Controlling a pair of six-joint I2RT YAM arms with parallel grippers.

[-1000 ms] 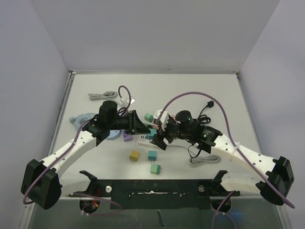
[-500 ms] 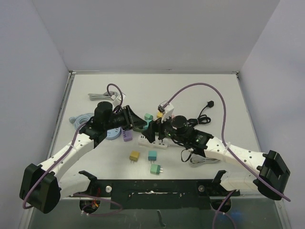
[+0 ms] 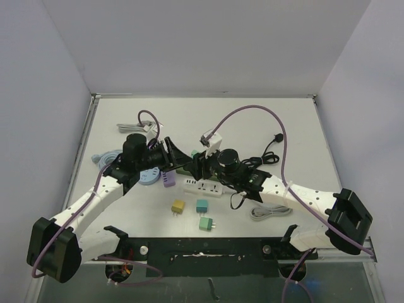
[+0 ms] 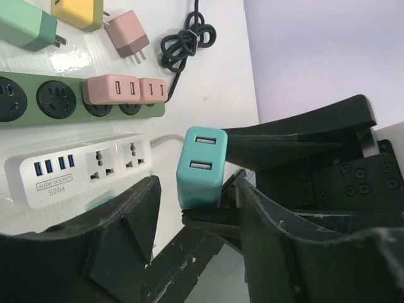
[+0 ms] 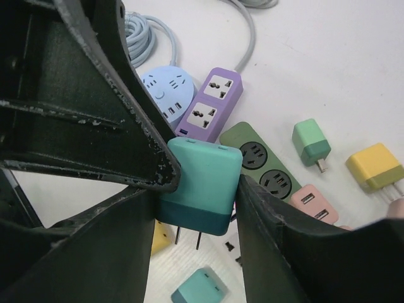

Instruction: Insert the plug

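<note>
The right gripper point(image 5: 202, 187) has just closed onto the teal plug point(image 5: 199, 180), holding it mid-air between the 2 arms near the white power strip point(image 4: 82, 169). The left gripper point(image 4: 197, 192) has loosened, jaws standing clear of it. The handover looks done; insertion remains.

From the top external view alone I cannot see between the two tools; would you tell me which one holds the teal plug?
Observer: The right tool grips the teal plug, one finger on each side.
Operator: And the other one?
Observer: The fingers of the left tool stand clear of the plug on both sides.
Operator: Is there somewhere free to insert it?
Observer: Both sockets of the white power strip are empty.
</note>
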